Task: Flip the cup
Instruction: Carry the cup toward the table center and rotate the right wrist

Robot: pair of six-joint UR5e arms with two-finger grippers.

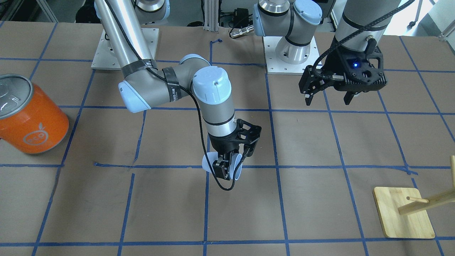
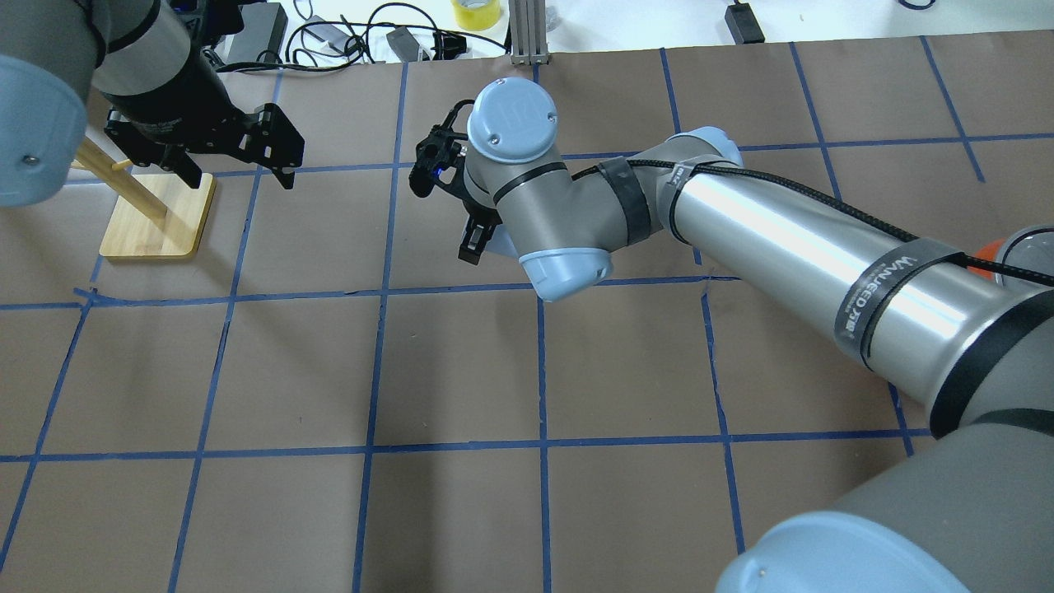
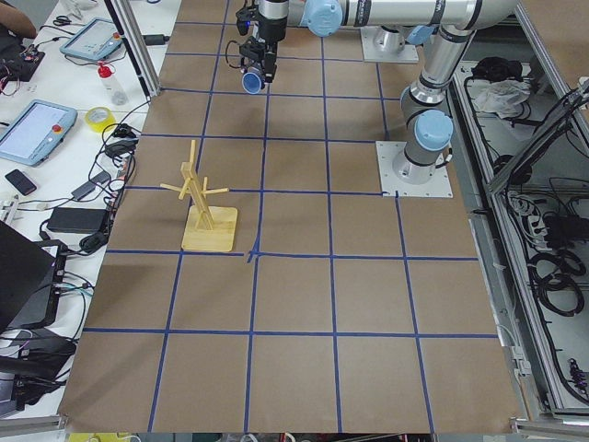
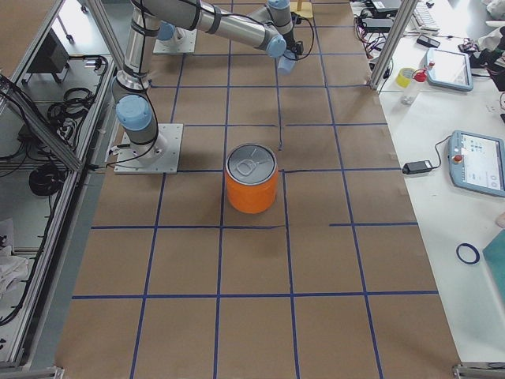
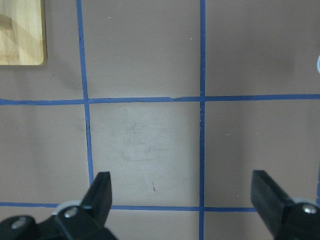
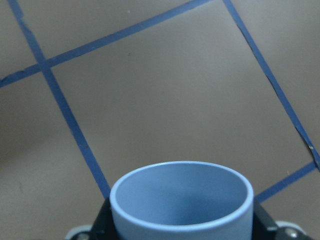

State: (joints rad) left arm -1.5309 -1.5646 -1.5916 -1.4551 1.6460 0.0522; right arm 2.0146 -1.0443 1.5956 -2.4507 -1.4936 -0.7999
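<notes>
Pale blue plastic, thin-walled and with no handle: the cup (image 6: 180, 202) looks to us very light and a little springy, so a hard squeeze would likely bow the wall, and its smooth taper could let it slide toward the narrow end. We judge the best hold to be across the side wall below the rim, where the right gripper (image 1: 229, 164) has it now. Its jaws are clamped on the cup from either side, over the middle of the counter (image 1: 320, 199) beside a blue tape crossing. In the right wrist view the open mouth faces back toward the camera, with the bluish inside showing.

Much is hidden. The base appears in no view. From the front the black fingers and the cable cover most of the body, so we cannot tell how far it is tipped or whether it clears the counter. From overhead the arm's wrist covers almost all of it.

Further out, the left gripper (image 1: 328, 96) hangs with its jaws wide apart and nothing between them. An orange can (image 1: 32, 117) and a wooden stand (image 1: 403, 217) sit well apart from the cup, each cut off by the frame edge.
</notes>
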